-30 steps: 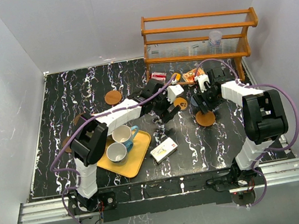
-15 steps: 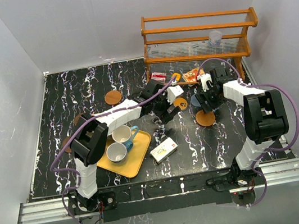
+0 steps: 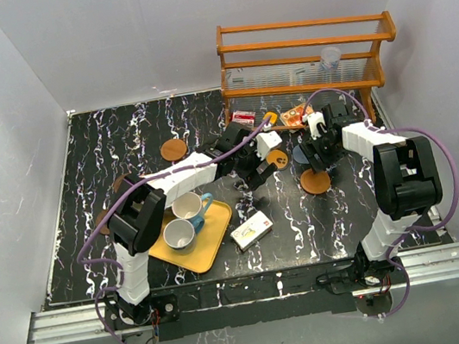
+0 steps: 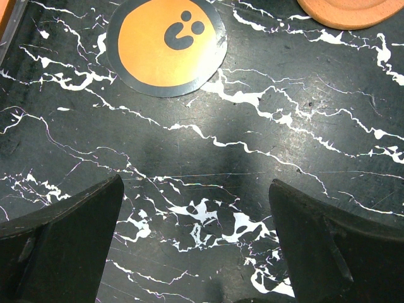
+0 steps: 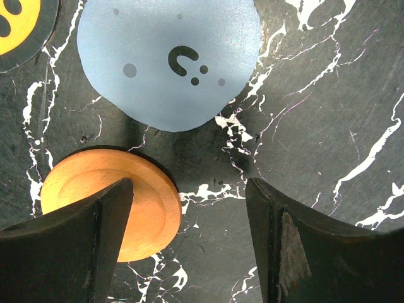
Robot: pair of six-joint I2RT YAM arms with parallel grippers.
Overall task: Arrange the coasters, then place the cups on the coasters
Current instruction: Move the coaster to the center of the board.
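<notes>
My left gripper [image 4: 196, 252] hangs open over bare black marble, nothing between its fingers. Ahead of it lies an orange coaster with a black rim [image 4: 165, 44], and a wooden coaster's edge [image 4: 344, 9] shows at the top right. My right gripper [image 5: 189, 246] is open too, its left finger over the rim of the orange wooden coaster [image 5: 113, 208]; a grey-blue coaster [image 5: 170, 60] lies just beyond. From above, both grippers [image 3: 248, 178] [image 3: 313, 159] hover mid-table. A brown coaster [image 3: 174, 149] lies further back. Two cups [image 3: 188, 206] [image 3: 178, 234] stand on the yellow tray [image 3: 215, 244].
A wooden rack [image 3: 307, 55] with a clear plastic cup [image 3: 330, 56] stands at the back right. Snack packets [image 3: 295, 115] lie in front of it. A small white box [image 3: 252, 231] sits right of the tray. Dark discs [image 3: 118, 183] lie at the left under the left arm.
My right gripper has stayed at the orange wooden coaster, still open. The left arm has not moved.
</notes>
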